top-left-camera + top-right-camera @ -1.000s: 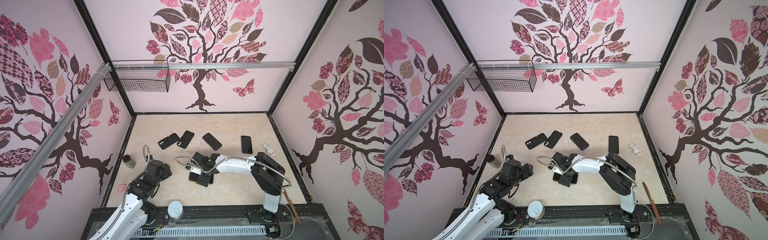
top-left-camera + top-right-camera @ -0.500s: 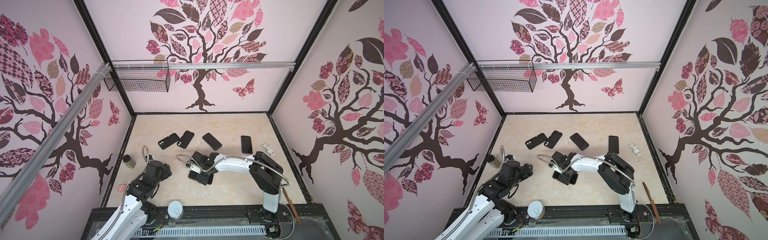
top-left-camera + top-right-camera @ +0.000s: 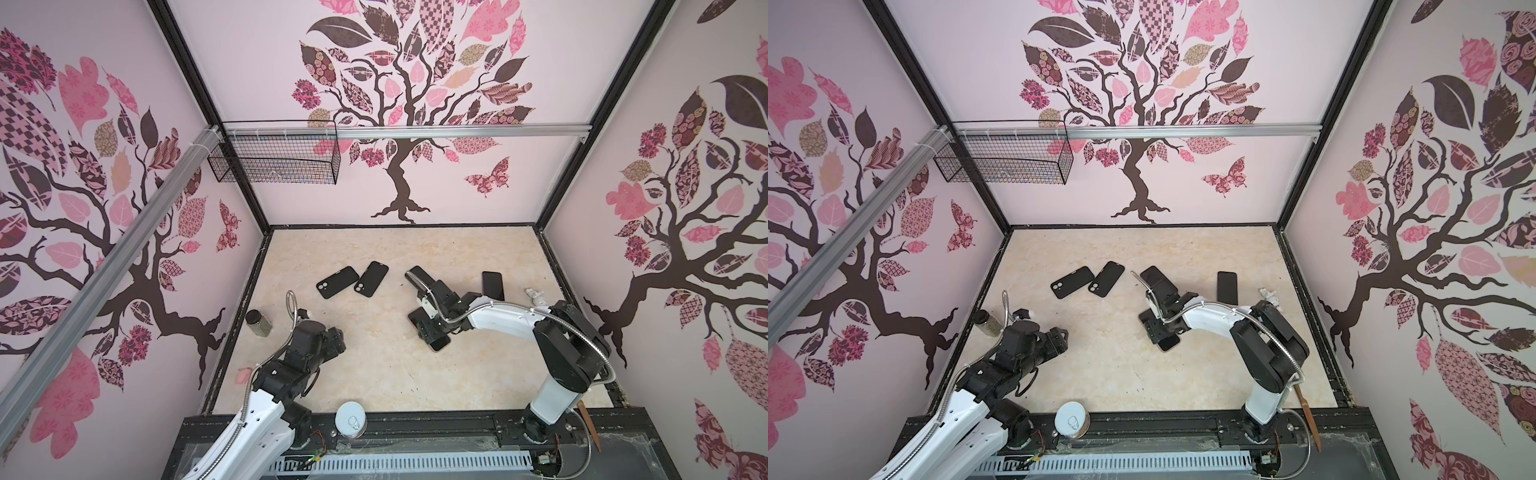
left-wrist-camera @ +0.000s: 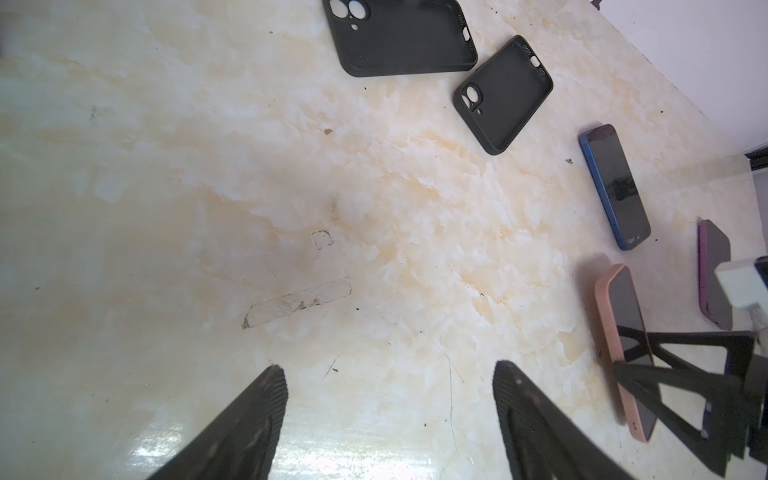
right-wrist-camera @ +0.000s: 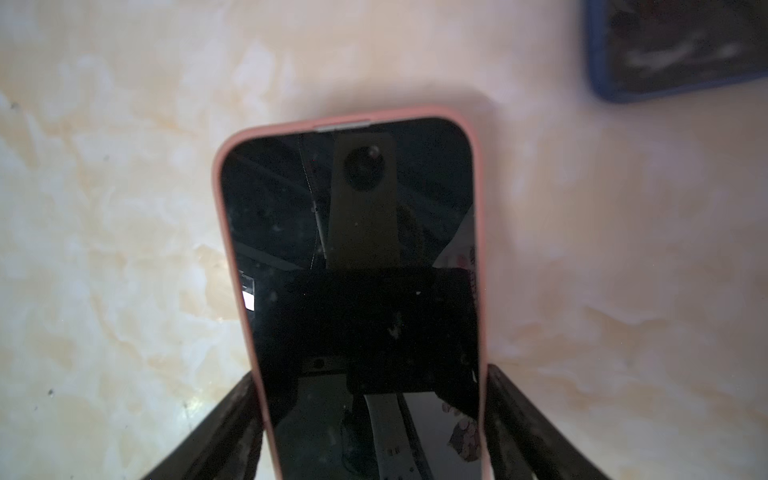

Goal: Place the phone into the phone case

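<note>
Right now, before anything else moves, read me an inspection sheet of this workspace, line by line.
Surface: beige marbled tabletop, tape residue, specks.
Job's things: black case and second black case, both empty; pink-edged phone; blue phone; purple phone.
Clutter: jar, tin can, small white object.
Grippers: left gripper open, empty; right gripper closed on the pink-edged phone's long edges.
Cables: metal-sheathed cable looping over each arm.
Surroundings: tree-patterned walls, wire basket.
</note>
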Robot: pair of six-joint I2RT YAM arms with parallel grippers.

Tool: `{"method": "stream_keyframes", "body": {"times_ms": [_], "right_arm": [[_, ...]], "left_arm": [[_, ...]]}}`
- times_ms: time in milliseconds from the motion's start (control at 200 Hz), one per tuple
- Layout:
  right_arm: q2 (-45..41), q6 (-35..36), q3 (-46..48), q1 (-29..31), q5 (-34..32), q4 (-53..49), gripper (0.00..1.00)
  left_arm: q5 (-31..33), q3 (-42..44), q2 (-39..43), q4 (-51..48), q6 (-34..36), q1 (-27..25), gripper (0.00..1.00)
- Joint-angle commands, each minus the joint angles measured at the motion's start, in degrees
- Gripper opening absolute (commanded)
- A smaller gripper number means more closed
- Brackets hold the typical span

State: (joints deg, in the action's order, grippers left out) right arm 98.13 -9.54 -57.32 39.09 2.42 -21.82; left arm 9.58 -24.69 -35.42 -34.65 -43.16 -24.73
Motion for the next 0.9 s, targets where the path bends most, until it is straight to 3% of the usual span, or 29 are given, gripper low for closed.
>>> {"method": "stream_keyframes", "body": {"times_ms": [0, 215, 410, 895], "right_arm": [[-3.2, -4.3, -2.2, -2.1, -4.2, 0.0, 0.24], [-2.5, -7.2, -6.0, -9.8, -6.7, 1.1, 0.24], [3.8, -6.0, -15.8, -15.7, -7.4, -1.5, 0.24], [22.4, -6.7, -36.4, -22.5, -8.5, -3.8, 0.24]], "left_arm": [[-1.7, 0.9, -0.3, 2.4, 1.2, 0.2, 0.81], [-5.0, 1.1, -1.7, 4.5, 1.6, 0.2, 0.81], [-6.0, 0.1, -3.1, 4.6, 2.2, 0.2, 0.81], [-8.4, -1.6, -3.9, 4.0, 2.6, 0.2, 0.81]]}}
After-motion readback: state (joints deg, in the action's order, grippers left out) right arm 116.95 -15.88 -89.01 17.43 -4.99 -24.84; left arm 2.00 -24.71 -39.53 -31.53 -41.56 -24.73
